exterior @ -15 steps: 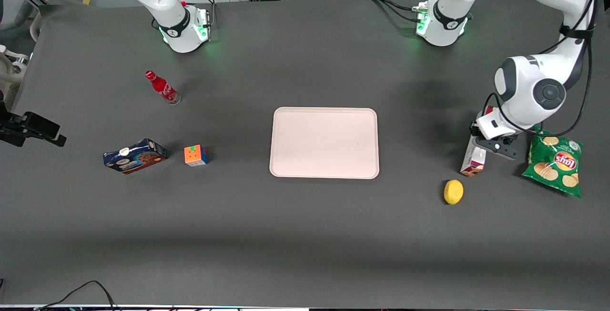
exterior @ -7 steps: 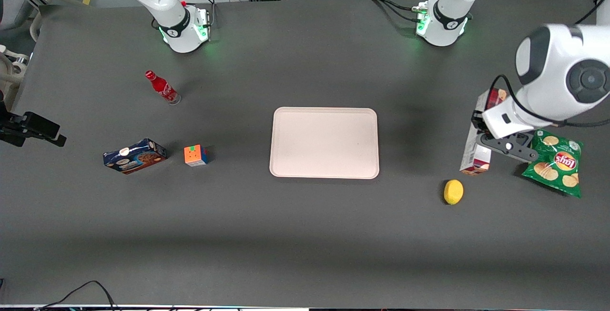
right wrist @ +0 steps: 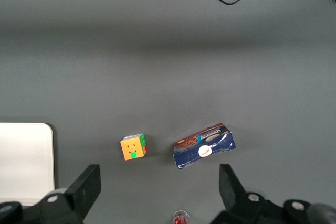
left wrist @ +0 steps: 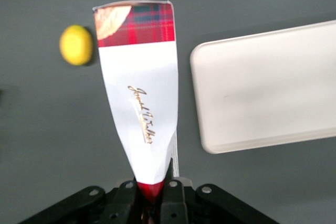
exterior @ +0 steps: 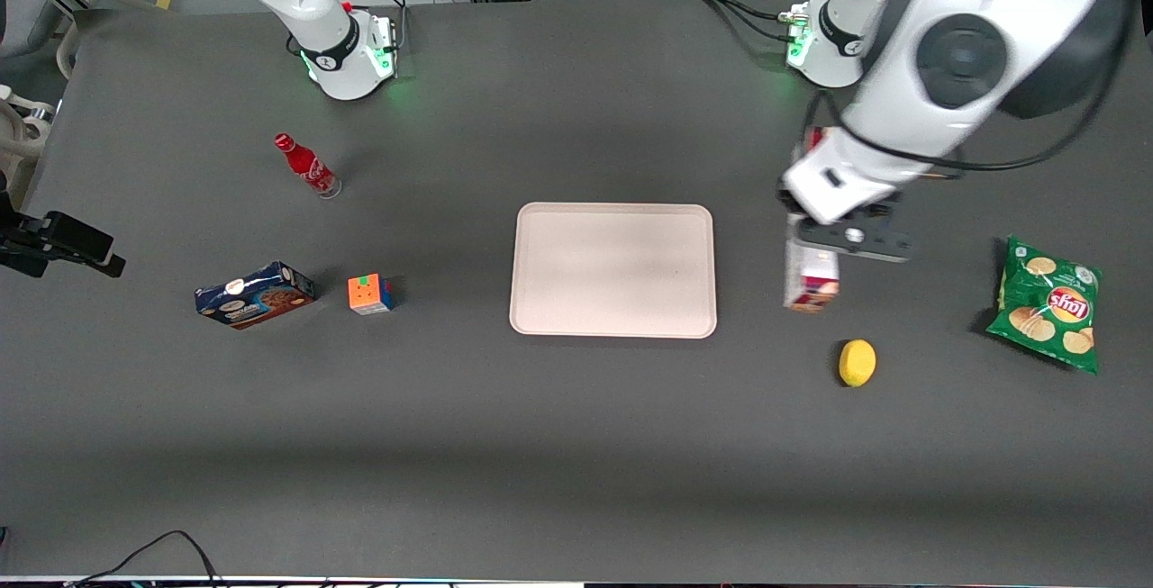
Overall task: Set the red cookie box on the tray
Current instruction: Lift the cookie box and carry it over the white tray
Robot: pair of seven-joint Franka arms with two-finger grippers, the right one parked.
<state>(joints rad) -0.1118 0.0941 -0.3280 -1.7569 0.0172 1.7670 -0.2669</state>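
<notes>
Mid-carry: the claw (exterior: 842,244) is clenched on the red cookie box (exterior: 810,277), hanging above the bench just beside the tray (exterior: 612,269); next, sideways over it, then lower.

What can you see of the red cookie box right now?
The red cookie box is a long, slim carton, apparently cardboard: red plaid at the ends, a cookie picture at one corner, and a white middle label with gold script. The gripper holds it, fingers shut on one end, so it hangs clear of the table. It sits beside the tray, toward the working arm's end, not yet over it, with the lemon nearer the front camera. Only the gripper touches it.
</notes>
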